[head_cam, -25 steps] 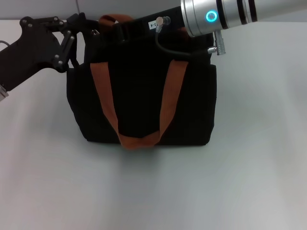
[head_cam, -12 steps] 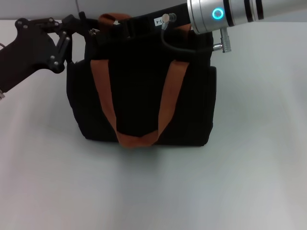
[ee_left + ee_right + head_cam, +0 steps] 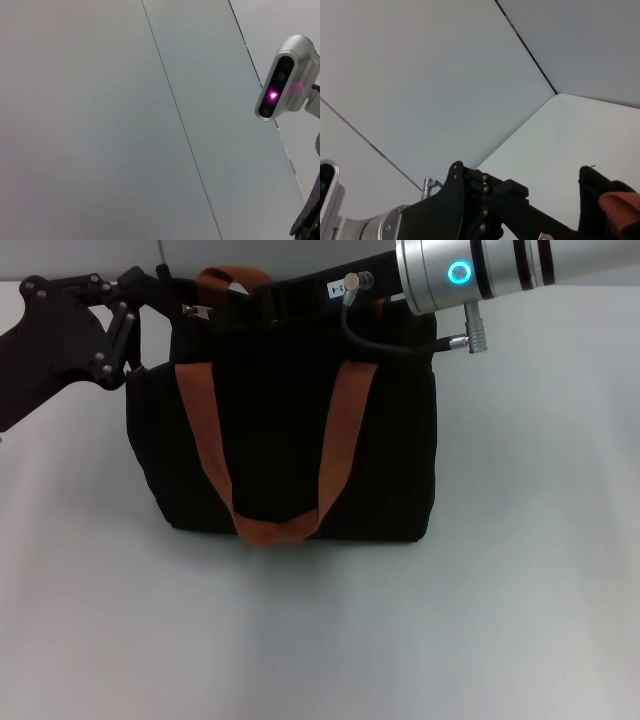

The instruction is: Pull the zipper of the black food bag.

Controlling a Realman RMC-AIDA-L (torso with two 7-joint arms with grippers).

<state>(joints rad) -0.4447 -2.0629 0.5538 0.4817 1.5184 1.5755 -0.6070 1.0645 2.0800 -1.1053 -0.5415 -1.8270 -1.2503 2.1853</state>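
Observation:
The black food bag [image 3: 280, 440] stands upright in the middle of the head view, with brown-orange strap handles [image 3: 272, 530] hanging down its front. My left gripper [image 3: 160, 285] is at the bag's top left corner, shut on the bag. My right gripper [image 3: 265, 298] reaches in from the right and lies across the bag's top edge, black against black. In the right wrist view, the left gripper [image 3: 485, 200] is seen, and the bag's corner [image 3: 592, 187] shows beside it.
The bag sits on a white table [image 3: 500, 590] with bare surface in front and on both sides. The right arm's silver wrist and black cable [image 3: 380, 340] overhang the bag's top right. The left wrist view shows only wall panels and a silver camera housing [image 3: 285, 80].
My left gripper has moved left. The bag has shifted left with it. The right arm has moved a little up and to the right.

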